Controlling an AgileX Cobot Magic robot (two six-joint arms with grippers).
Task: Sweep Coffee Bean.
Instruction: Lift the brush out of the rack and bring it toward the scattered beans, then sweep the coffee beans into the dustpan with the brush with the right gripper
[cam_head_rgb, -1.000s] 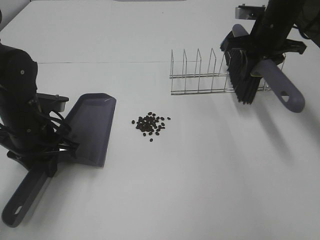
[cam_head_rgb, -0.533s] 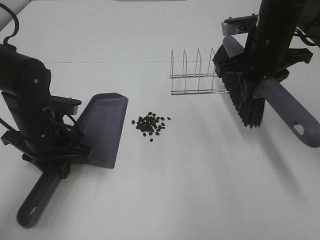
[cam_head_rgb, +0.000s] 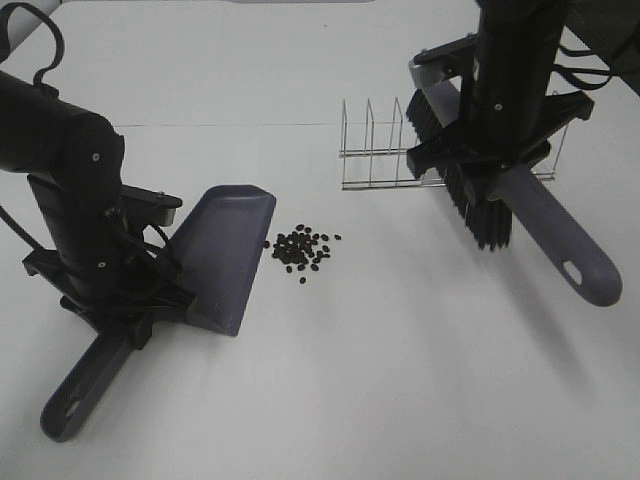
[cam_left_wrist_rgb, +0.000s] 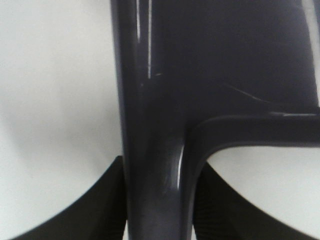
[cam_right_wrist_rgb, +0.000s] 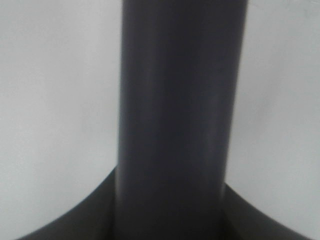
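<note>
The coffee beans (cam_head_rgb: 301, 248) lie in a small dark cluster on the white table (cam_head_rgb: 380, 380). My left gripper (cam_head_rgb: 125, 310) is shut on the handle of the grey-purple dustpan (cam_head_rgb: 228, 258), whose open edge sits just left of the beans. The dustpan handle fills the left wrist view (cam_left_wrist_rgb: 155, 150). My right gripper (cam_head_rgb: 495, 150) is shut on the handle of the brush (cam_head_rgb: 545, 235); its black bristles (cam_head_rgb: 480, 205) hang above the table, right of the beans. The brush handle fills the right wrist view (cam_right_wrist_rgb: 175, 110).
A wire rack (cam_head_rgb: 385, 150) stands behind the beans, partly hidden by the brush and right arm. The left arm's dark body (cam_head_rgb: 70, 180) stands at the left of the table.
The left gripper has slid the dustpan to the right, close to the beans. The right gripper has carried the brush leftward and forward, in front of the rack.
</note>
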